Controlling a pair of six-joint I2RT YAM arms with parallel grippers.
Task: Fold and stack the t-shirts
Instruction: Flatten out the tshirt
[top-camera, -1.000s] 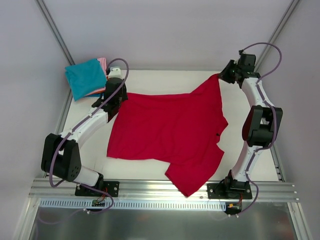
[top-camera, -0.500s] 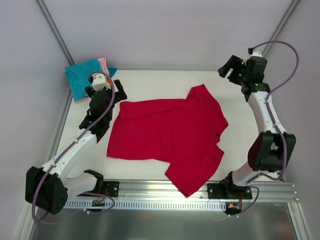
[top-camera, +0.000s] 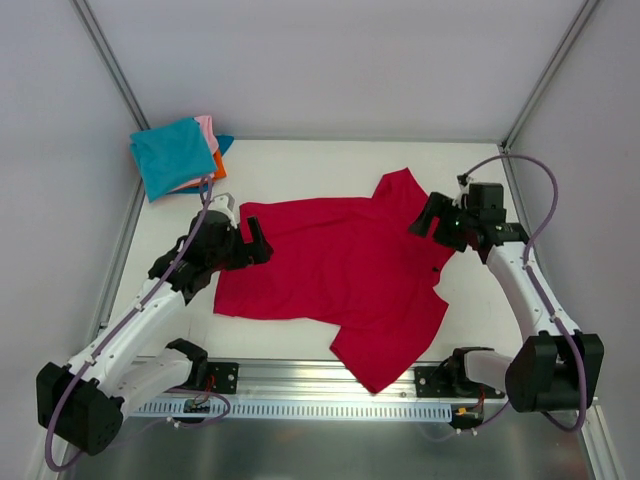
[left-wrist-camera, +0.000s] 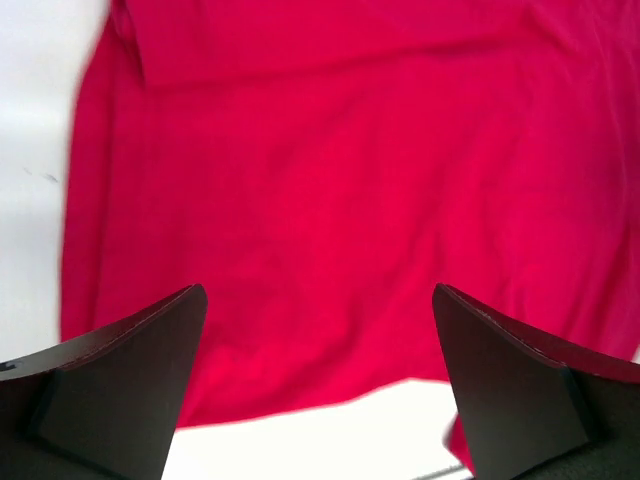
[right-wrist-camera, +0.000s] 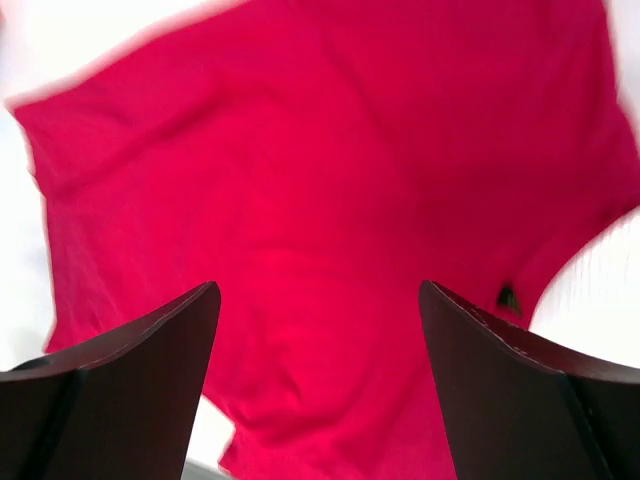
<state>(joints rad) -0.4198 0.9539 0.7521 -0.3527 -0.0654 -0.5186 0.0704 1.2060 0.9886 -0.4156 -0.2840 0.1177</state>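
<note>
A large red t-shirt (top-camera: 340, 270) lies spread on the white table, its lower part hanging over the near rail. It fills the left wrist view (left-wrist-camera: 330, 180) and the right wrist view (right-wrist-camera: 330, 180). My left gripper (top-camera: 258, 243) hovers over the shirt's left edge, open and empty (left-wrist-camera: 320, 380). Above the shirt's right side, by the small dark label (right-wrist-camera: 508, 297), my right gripper (top-camera: 428, 222) is also open with nothing held (right-wrist-camera: 318, 380). A stack of folded t-shirts with a teal one (top-camera: 172, 157) on top sits at the far left corner.
Pink (top-camera: 206, 130) and orange (top-camera: 217, 165) cloth edges show under the teal shirt. Metal frame posts (top-camera: 110, 60) stand at the back corners. The aluminium rail (top-camera: 320, 378) runs along the near edge of the table (top-camera: 320, 165).
Both grippers let go of the red shirt's far corners and opened. The shirt settled flat. Both arms lifted, then swung inward and nearer, over the shirt's left and right sides.
</note>
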